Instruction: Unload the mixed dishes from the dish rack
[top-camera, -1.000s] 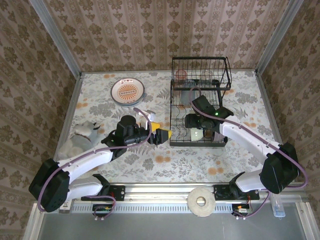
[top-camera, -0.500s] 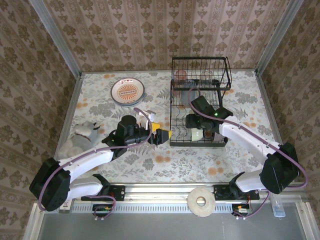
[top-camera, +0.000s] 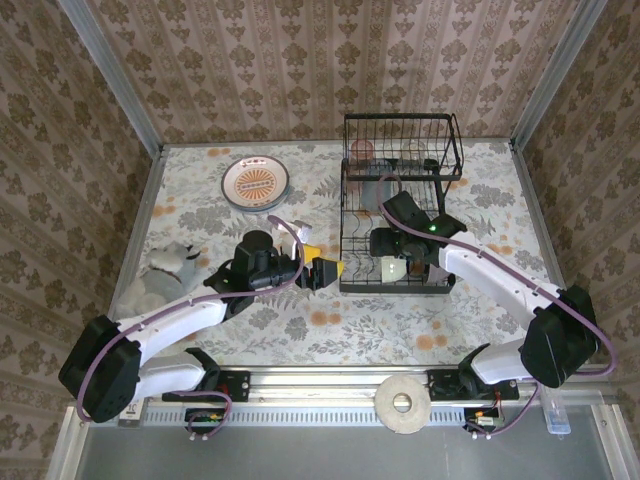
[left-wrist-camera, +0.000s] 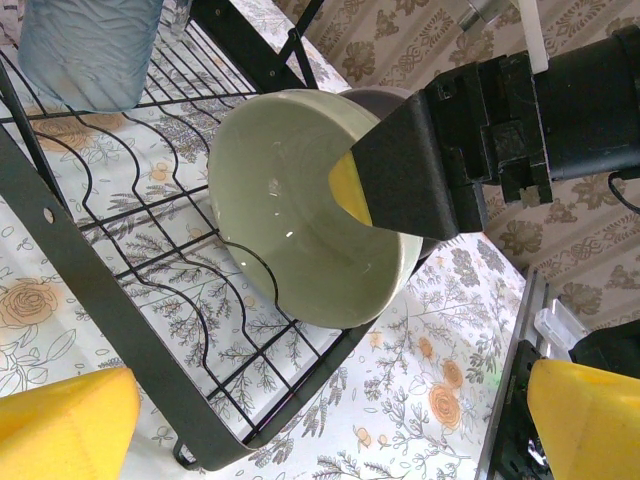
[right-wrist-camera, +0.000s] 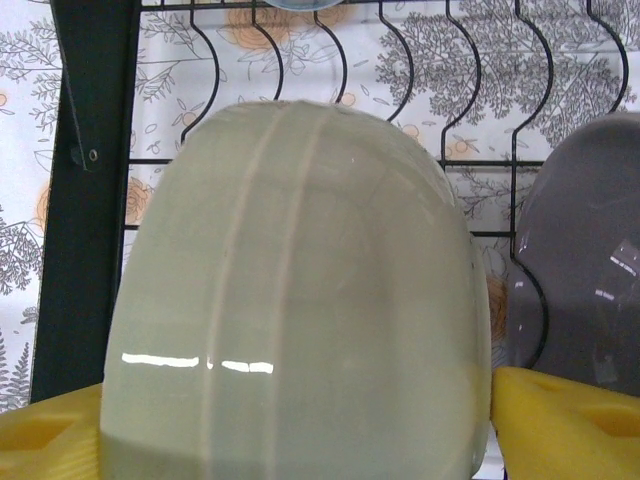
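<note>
The black wire dish rack (top-camera: 400, 215) stands right of centre on the table. In its lower tier the cream-green bowl (right-wrist-camera: 300, 300) stands on edge. My right gripper (top-camera: 396, 243) is open around it, one yellow pad (left-wrist-camera: 350, 190) inside the bowl and the other finger behind its base. A lilac bowl (right-wrist-camera: 580, 300) leans just beside it. My left gripper (top-camera: 325, 270) is open and holds nothing. It hangs outside the rack's front-left corner and faces the bowl (left-wrist-camera: 300, 200). Pinkish tumblers (top-camera: 362, 150) sit in the back basket. The orange-centred plate (top-camera: 256, 182) lies on the table at the back, left of centre.
A grey and white bundle (top-camera: 165, 275) lies near the table's left edge. A roll of tape (top-camera: 402, 402) rests on the front rail. Another tumbler (left-wrist-camera: 90, 45) stands on the rack wires behind the bowl. Wallpapered walls close in the back and sides.
The right wrist has stayed still with the bowl between its fingers. The left arm has stayed where it was.
</note>
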